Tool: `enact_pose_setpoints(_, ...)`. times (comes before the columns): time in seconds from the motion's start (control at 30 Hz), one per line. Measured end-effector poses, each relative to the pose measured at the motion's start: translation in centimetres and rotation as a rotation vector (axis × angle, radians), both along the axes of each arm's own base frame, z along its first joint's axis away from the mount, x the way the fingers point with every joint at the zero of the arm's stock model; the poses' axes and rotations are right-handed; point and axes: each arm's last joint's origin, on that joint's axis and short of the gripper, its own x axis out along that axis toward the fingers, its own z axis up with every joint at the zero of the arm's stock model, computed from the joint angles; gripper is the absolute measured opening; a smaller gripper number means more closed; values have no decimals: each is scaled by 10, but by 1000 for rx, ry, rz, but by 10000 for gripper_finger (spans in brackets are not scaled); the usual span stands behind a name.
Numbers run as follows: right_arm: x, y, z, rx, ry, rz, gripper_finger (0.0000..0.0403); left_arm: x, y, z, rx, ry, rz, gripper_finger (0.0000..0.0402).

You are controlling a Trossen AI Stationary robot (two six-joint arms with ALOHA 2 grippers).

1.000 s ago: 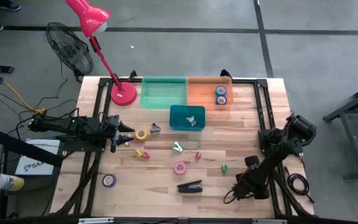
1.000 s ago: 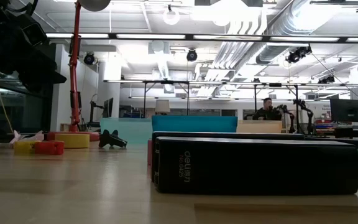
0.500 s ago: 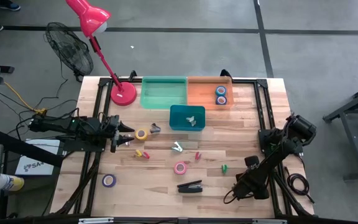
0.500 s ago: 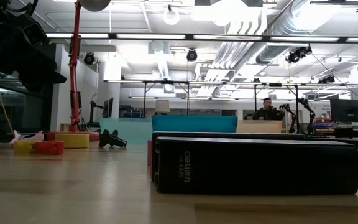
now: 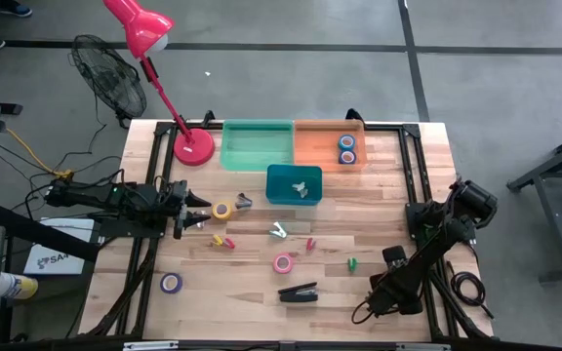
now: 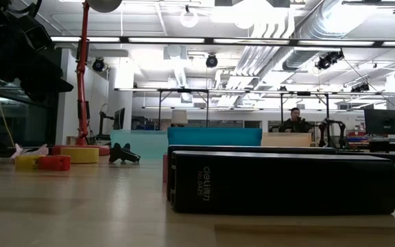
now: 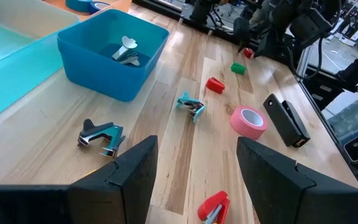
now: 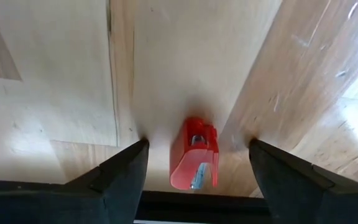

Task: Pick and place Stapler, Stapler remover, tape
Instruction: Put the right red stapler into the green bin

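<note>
Our right pincer (image 8: 194, 155) sits low over the bench (image 5: 388, 185) near its front right corner, fingers spread and gripping nothing, with a small red staple remover (image 8: 194, 154) lying on the wood between them. It looks as if we are at the start of a pick on that piece; we judge the next move is to settle lower, keep the red body centred, and close on its narrow sides.

Our left pincer (image 7: 191, 171) hangs at the bench's left edge, fingers parted and empty, facing across the bench. Just ahead of it lie a dark staple remover (image 7: 101, 135) and a red one (image 7: 213, 208), farther on a teal one (image 7: 191, 106) and the pink tape (image 7: 249, 121). The stapler (image 5: 299, 292) lies flat near the front edge, just beyond the pink roll.

From above, a yellow tape (image 5: 221, 210) rests near the left pincer and a purple tape (image 5: 171, 283) toward the front left. Two blue rolls (image 5: 346, 148) already sit in the orange bin (image 5: 310, 146), a remover lies in the small blue bin (image 5: 283, 180), and the green bin (image 5: 258, 146) appears empty. Much sorting remains.
</note>
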Motion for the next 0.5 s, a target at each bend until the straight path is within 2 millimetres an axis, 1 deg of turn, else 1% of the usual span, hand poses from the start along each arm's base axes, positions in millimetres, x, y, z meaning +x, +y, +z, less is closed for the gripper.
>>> enact_pose_setpoints(0.5, 2, 0, 1, 8, -8, -11, 243, 0, 0, 0, 0, 0, 0, 217)
